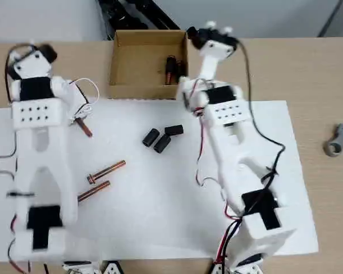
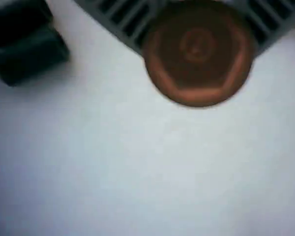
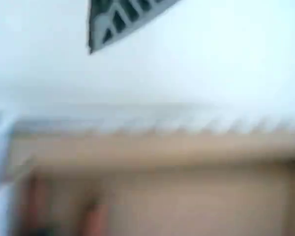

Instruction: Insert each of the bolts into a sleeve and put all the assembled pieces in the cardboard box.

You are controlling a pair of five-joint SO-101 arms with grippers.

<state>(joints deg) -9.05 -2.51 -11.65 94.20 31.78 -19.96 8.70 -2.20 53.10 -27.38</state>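
Observation:
My left gripper (image 1: pixel 80 119) sits at the mat's far left and is shut on a copper bolt (image 1: pixel 84 128). The left wrist view looks at that bolt's hexagonal head (image 2: pixel 196 59) end-on against a ribbed finger, with black sleeves (image 2: pixel 24 44) farther off. Two more bolts (image 1: pixel 107 170) (image 1: pixel 94 191) lie loose on the white mat. Three black sleeves (image 1: pixel 151 137) (image 1: pixel 162 143) (image 1: pixel 174 130) lie together mid-mat. The cardboard box (image 1: pixel 120 63) stands at the back and holds two assembled pieces (image 1: pixel 171 69). My right gripper (image 1: pixel 187 97) hovers by the box's near right corner; the box wall (image 3: pixel 152 147) shows in the right wrist view.
The white mat (image 1: pixel 160 211) covers the table's middle, with wood tabletop around it. A grey part (image 1: pixel 337 140) lies off the mat at the far right. Both arms' bases stand at the near edge.

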